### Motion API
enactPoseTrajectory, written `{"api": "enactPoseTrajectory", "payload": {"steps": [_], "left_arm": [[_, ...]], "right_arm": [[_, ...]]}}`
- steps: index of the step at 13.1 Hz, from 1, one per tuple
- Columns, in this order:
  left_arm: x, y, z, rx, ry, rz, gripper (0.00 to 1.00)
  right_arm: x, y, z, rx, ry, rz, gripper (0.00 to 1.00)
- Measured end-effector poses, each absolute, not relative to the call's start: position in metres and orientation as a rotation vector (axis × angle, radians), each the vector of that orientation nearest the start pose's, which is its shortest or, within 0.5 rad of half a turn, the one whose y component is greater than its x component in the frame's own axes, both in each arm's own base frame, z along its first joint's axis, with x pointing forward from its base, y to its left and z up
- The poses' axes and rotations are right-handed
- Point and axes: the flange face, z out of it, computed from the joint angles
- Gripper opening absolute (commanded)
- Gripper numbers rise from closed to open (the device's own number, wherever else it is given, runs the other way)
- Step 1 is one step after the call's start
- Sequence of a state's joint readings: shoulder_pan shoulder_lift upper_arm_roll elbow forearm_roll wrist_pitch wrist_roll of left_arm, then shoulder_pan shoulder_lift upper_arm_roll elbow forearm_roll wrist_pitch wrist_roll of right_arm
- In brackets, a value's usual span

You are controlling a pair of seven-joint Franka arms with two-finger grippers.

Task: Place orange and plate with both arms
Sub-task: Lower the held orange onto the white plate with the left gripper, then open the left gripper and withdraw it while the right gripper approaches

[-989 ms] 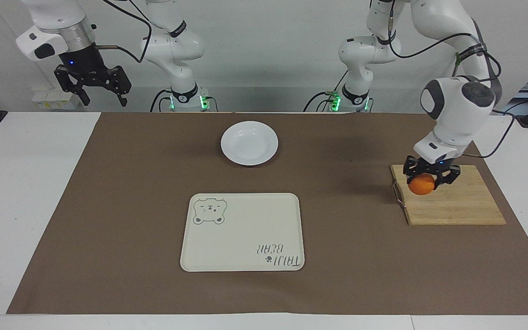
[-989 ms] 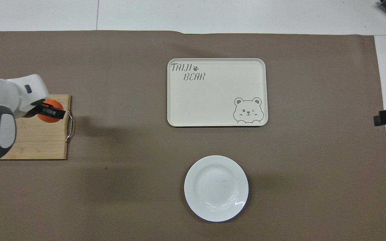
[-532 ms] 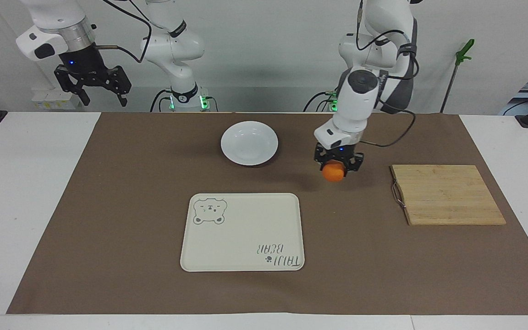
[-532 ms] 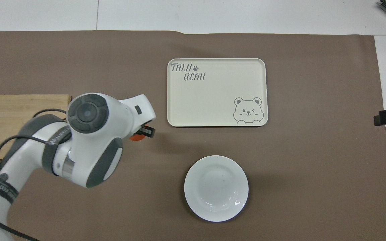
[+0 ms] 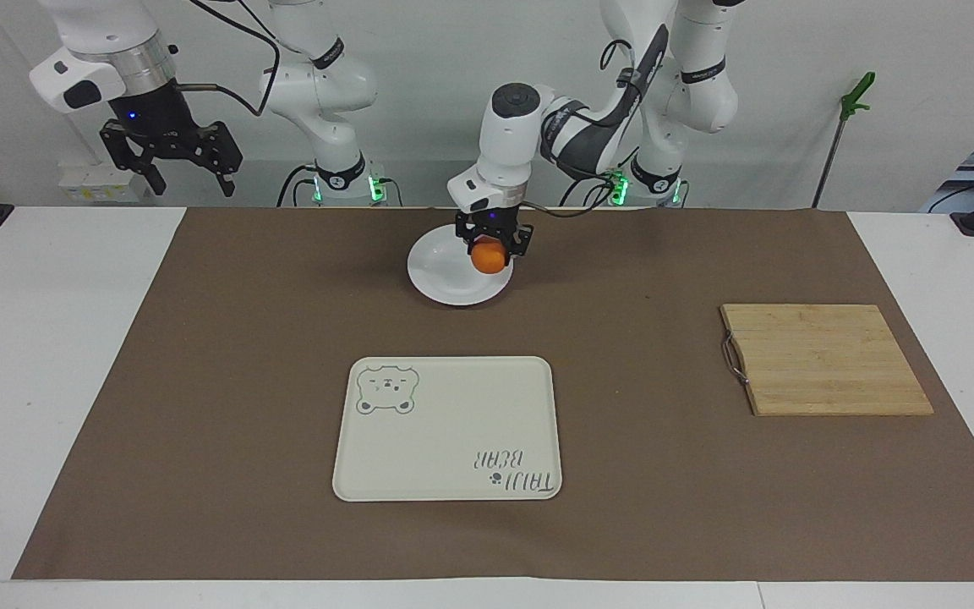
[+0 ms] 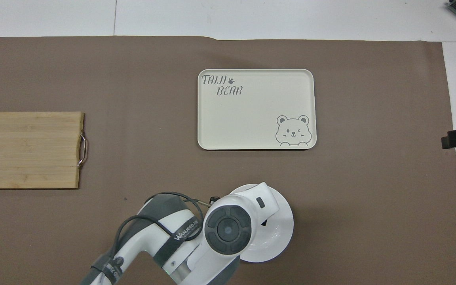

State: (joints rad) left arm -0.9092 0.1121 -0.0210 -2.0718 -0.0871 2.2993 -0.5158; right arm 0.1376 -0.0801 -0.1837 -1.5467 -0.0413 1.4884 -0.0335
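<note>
Left gripper (image 5: 492,247) is clenched on the orange (image 5: 489,258), up in the air over the plate (image 5: 445,272), above the part of it toward the left arm's end of the counter. Orange hangs below the fingers, not touching the plate as far as the facing view shows. It's round, so no long axis or heading to read. In the overhead view the left arm's wrist covers most of the gripper and the orange completely; a large part of the plate shows beside it.

Plate sits flat on the brown mat (image 5: 199,381), near the robots, about mid-counter. It's round too, rim up.

Cream bear tray (image 5: 453,427) lies farther from the robots than the plate, long axis running across the counter, nothing on it. Wooden cutting board (image 5: 825,359) is toward the left arm's end, well apart from the plate, metal handle facing the tray.

Right gripper (image 5: 172,165) waits raised at the right arm's end of the counter, fingers spread, holding nothing.
</note>
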Motion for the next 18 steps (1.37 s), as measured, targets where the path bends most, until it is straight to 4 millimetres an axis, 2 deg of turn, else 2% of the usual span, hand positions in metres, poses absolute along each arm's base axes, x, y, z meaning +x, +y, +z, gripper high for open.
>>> {"api": "enactPoseTrajectory", "payload": {"steps": [2,4,5,7,9,14,16,18], "left_arm": [[0.326,-0.481,0.369,-3.223,0.593,-0.07,0.0],[0.321,-0.489,0.354,-3.222,0.595,-0.067,0.01],[0.32,-0.49,0.35,-3.218,0.596,-0.06,0.21],[0.319,-0.491,0.346,-3.216,0.594,-0.055,0.73],[0.32,-0.491,0.347,-3.219,0.589,-0.053,1.0],[0.325,-0.488,0.351,-3.222,0.568,-0.05,1.0],[0.335,-0.479,0.364,-3.213,0.534,-0.028,1.0],[0.357,-0.458,0.391,-3.22,0.456,-0.016,1.0]], "right_arm": [[0.52,-0.033,0.671,-3.169,0.025,-0.031,1.0],[0.52,-0.033,0.671,-3.169,0.025,-0.031,1.0],[0.52,-0.033,0.671,-3.169,0.025,-0.031,1.0],[0.52,-0.033,0.671,-3.169,0.025,-0.031,1.0],[0.52,-0.033,0.671,-3.169,0.025,-0.031,1.0],[0.52,-0.033,0.671,-3.169,0.025,-0.031,1.0],[0.52,-0.033,0.671,-3.169,0.025,-0.031,1.0],[0.52,-0.035,0.671,-3.169,0.029,-0.03,1.0]]}}
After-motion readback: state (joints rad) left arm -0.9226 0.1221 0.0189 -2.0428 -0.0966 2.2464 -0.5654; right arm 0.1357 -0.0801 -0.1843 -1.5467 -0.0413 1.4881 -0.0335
